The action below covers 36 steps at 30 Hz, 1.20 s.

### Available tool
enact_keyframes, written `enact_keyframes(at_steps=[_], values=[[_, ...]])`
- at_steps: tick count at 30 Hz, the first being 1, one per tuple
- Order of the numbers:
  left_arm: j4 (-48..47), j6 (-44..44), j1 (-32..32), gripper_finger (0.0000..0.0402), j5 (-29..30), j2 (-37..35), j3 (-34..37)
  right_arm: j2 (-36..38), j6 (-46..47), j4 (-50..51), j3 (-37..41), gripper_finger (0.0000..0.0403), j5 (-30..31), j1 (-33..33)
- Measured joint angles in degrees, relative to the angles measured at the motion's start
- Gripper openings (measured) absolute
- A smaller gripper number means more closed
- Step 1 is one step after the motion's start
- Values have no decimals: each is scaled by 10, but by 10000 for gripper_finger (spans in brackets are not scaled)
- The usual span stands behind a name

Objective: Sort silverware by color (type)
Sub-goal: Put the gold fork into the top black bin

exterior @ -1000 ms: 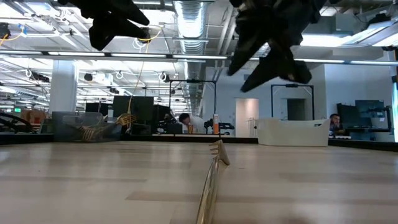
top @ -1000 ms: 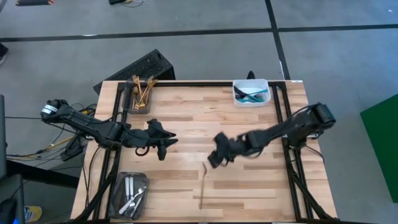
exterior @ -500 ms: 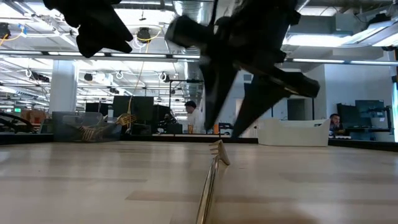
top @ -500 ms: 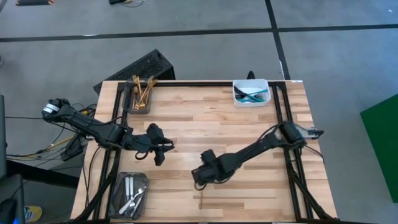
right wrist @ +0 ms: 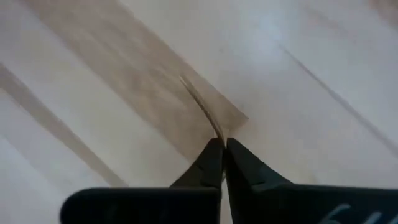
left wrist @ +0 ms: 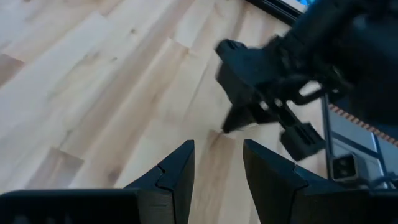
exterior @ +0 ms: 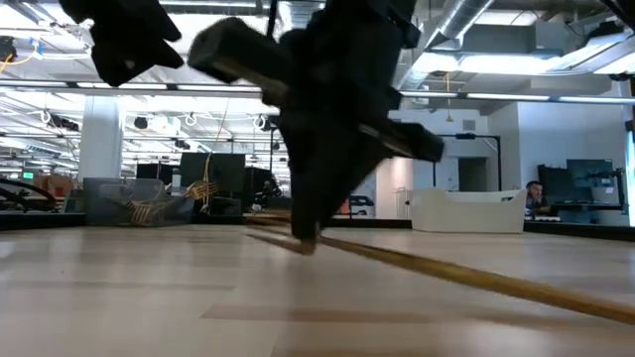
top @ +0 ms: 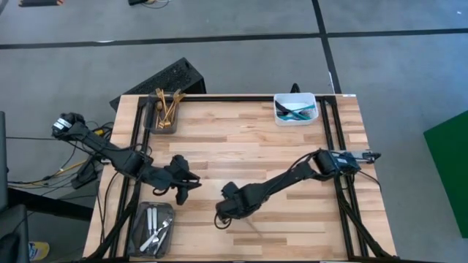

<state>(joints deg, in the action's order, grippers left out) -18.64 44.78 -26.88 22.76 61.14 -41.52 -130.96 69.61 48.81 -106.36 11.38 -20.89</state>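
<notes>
One gold fork (exterior: 466,273): I see it lying low over the tabletop (top: 278,146), long axis slanting from the right gripper (top: 221,218) toward the front edge.
Right jaws: pinched shut on its end.
Left gripper (top: 184,191): jaws parted, holding nothing.
Trays: gold pieces (top: 167,108) rear-left, silver pieces (top: 155,228) front-left.
White bin (top: 295,109): blue-handled pieces.

The high view looks straight down from well above the light wooden slatted table (top: 241,139), taking in its whole top and grey floor around it. The low view sits at table-top height, looking level across the boards into the room behind. Each wrist view looks closely down at the boards past its own dark fingers (left wrist: 177,177). High, low and left wrist views share the black right arm (top: 292,175), near frame centre.
</notes>
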Motion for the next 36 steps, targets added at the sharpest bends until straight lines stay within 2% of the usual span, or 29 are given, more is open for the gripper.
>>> enact_keyframes(at_steps=[4, 8, 11, 13, 16, 20, 23, 28, 30, 33, 36], values=[[-1, 15, -21, 123, 2, 0, 0, 35, -11, -22, -2, 20, 50, 17], [-4, 36, -36, 123, 11, 0, 0, 89, -42, -74, -2, 16, 138, 31], [0, 27, -43, 123, 32, 0, 0, 128, -122, -139, -2, 16, 197, 38], [9, 19, -44, 123, 49, -1, 0, 155, -183, -194, -2, 16, 216, 43], [54, -8, -44, 123, 75, -4, 0, 176, -262, -285, -3, 15, 189, 58], [140, -77, -43, 123, 109, -10, 0, 185, -312, -361, -3, 14, 135, 74], [199, -119, -43, 123, 127, -19, 0, 191, -331, -387, -1, 14, 109, 75], [232, -171, -43, 118, 144, -49, 0, 193, -341, -405, -2, 14, 106, 74], [233, -185, -43, 102, 144, -63, 0, 192, -341, -410, -2, 14, 103, 74], [226, -193, -43, 60, 133, -82, 0, 192, -345, -421, -2, 16, 95, 74], [207, -187, -42, 13, 111, -96, 0, 192, -343, -426, -2, 42, 92, 74]])
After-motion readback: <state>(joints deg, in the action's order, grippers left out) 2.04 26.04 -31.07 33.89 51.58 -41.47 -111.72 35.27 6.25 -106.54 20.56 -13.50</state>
